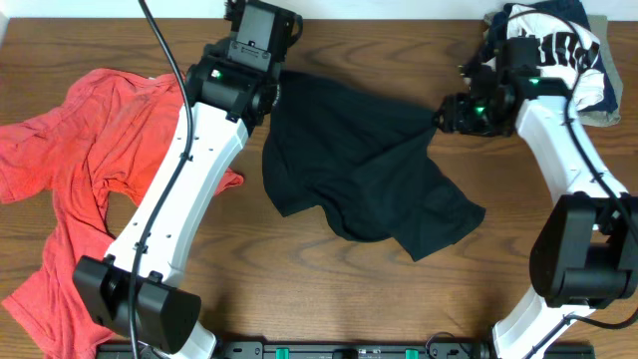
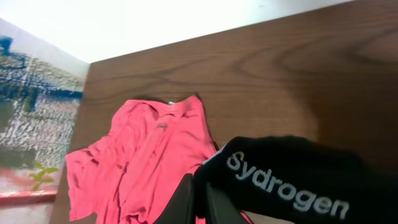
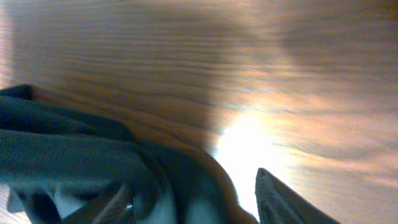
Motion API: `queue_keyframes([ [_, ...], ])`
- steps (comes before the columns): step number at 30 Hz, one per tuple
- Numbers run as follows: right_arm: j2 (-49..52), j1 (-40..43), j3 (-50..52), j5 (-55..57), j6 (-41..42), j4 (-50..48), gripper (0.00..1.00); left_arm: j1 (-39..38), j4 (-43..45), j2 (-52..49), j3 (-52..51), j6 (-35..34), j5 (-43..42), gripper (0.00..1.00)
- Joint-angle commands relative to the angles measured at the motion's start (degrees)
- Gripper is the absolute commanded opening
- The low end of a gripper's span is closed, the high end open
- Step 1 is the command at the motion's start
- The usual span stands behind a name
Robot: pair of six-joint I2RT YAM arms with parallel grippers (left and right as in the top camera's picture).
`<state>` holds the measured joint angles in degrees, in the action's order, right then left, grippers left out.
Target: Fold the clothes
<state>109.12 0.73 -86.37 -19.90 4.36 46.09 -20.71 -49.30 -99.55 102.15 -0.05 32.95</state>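
Crumpled black T-shirt (image 1: 349, 165) on table (image 1: 399, 309), room in front.
Left tool (image 2: 198, 202) pinches its edge; right tool (image 1: 442, 117) at corner, grip unclear.

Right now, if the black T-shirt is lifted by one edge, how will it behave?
Probably floppy: the black T-shirt lies creased and folded over itself on the table. Its folds look thin, so it is likely light and should drape and drag, not hold shape.

A black T-shirt (image 1: 349, 170) lies rumpled on the worktop (image 1: 399, 309), a coral-red T-shirt (image 1: 90, 150) sprawled partly under the left arm (image 1: 189, 189).
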Motion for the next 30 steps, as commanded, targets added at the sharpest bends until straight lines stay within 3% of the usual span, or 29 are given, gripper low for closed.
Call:
queue_keyframes([
  [1, -2.8, -2.1, -2.9, -3.0, -1.3, 0.5, 0.61, 1.0, 1.0, 1.0, 2.1, -0.7, 4.5, 0.06],
  [6, -5.5, -10.3, -2.9, -2.7, -1.2, 1.0, 0.68, 1.0, 2.1, 1.0, 2.1, -0.8, 3.3, 0.06],
  [14, -4.9, -25.3, -2.8, 4.0, 0.2, 2.2, 0.65, 1.0, 2.0, 1.0, 2.1, -1.0, 3.0, 0.06],
  [19, -4.5, -31.4, -2.4, 8.7, 2.3, 3.7, 0.59, 1.0, 2.0, 1.0, 2.1, -1.0, 3.0, 0.06],
  [24, -1.9, -36.2, -1.9, 17.4, 10.4, 3.1, 0.46, 1.0, 2.0, 1.0, 2.1, -1.4, 3.0, 0.06],
  [30, 3.3, -40.9, -1.9, 20.3, 18.3, 2.1, 0.46, 1.0, 2.0, 1.0, 2.1, -1.6, 2.1, 0.06],
])
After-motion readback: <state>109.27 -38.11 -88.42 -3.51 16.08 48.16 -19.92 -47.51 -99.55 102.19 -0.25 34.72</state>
